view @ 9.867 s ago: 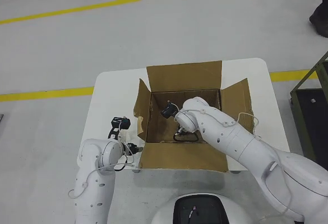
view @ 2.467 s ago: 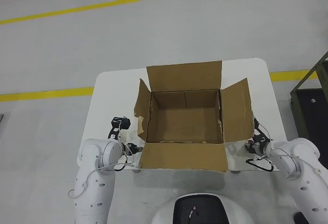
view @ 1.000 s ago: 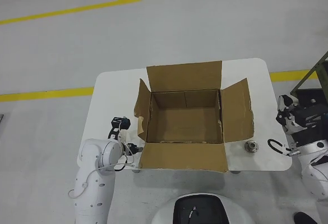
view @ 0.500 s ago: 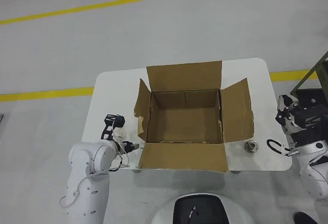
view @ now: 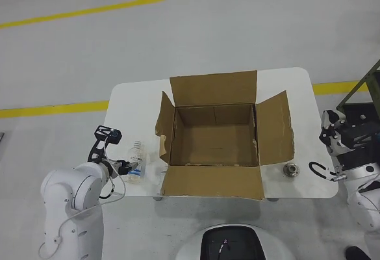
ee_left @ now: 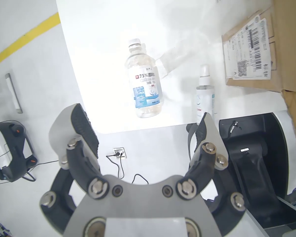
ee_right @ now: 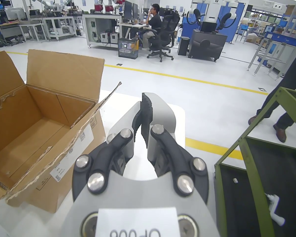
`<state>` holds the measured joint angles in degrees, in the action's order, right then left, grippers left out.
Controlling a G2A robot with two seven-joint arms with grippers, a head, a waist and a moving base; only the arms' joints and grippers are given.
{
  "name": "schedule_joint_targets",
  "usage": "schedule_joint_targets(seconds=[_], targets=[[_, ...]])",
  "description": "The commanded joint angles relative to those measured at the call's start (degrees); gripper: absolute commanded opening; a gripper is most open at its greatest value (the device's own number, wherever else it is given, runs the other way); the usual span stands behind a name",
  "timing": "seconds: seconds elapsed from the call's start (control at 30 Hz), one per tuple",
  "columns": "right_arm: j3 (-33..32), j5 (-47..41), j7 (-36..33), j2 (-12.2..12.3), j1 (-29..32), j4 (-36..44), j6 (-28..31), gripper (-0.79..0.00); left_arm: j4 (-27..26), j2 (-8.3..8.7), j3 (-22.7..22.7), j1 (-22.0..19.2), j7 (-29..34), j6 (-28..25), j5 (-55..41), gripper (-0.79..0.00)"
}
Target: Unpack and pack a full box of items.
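Clear bottle [ee_left: 144, 85]: lies on its side on table [ee_left: 101, 25], just ahead of left gripper [ee_left: 141, 120], centred between its wide-spread, empty fingers. Probably stiff, slick plastic, prone to rolling; best pinched across the labelled middle. Crowded beside one fingertip by spray bottle [ee_left: 205, 94], box [ee_left: 286, 20] beyond; table edge under fingertips, open table farther ahead. Right gripper [ee_right: 144, 117] clenched, empty.

We record one cardboard box [view: 215, 133], centre of the top view, four flaps spread, its brown floor showing. Left of it we log a clear bottle [ee_left: 144, 82] with white cap and blue label, lying on the table [view: 128, 104], and a slim white spray bottle [ee_left: 205, 92] beside it. Lower right of the box: a small round metal piece [view: 291, 170].
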<state>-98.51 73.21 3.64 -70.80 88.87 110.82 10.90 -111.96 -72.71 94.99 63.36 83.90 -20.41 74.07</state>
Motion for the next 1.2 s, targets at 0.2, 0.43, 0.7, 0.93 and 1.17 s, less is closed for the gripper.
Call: schedule_joint_targets(seconds=[0.2,0.43,0.7,0.93,1.17], targets=[[0.0,0.0,0.0,0.0,0.0,0.0,0.0,-0.785,-0.04,-0.03,-0.04,0.0,0.04,0.07,-0.02,0.0],[0.0,0.0,0.0,0.0,0.0,0.0,0.0,-0.785,-0.04,-0.03,-0.04,0.0,0.04,0.07,-0.02,0.0],[0.0,0.0,0.0,0.0,0.0,0.0,0.0,-0.785,9.92,0.67,-1.46,-1.39,-4.06,-0.99,4.02,0.0],[0.0,0.0,0.0,0.0,0.0,0.0,0.0,-0.785,21.78,0.95,-3.43,-7.9,-5.18,0.25,4.21,0.0],[0.0,0.0,0.0,0.0,0.0,0.0,0.0,-0.785,29.39,0.94,-5.04,-12.98,-3.73,1.42,1.78,0.0]])
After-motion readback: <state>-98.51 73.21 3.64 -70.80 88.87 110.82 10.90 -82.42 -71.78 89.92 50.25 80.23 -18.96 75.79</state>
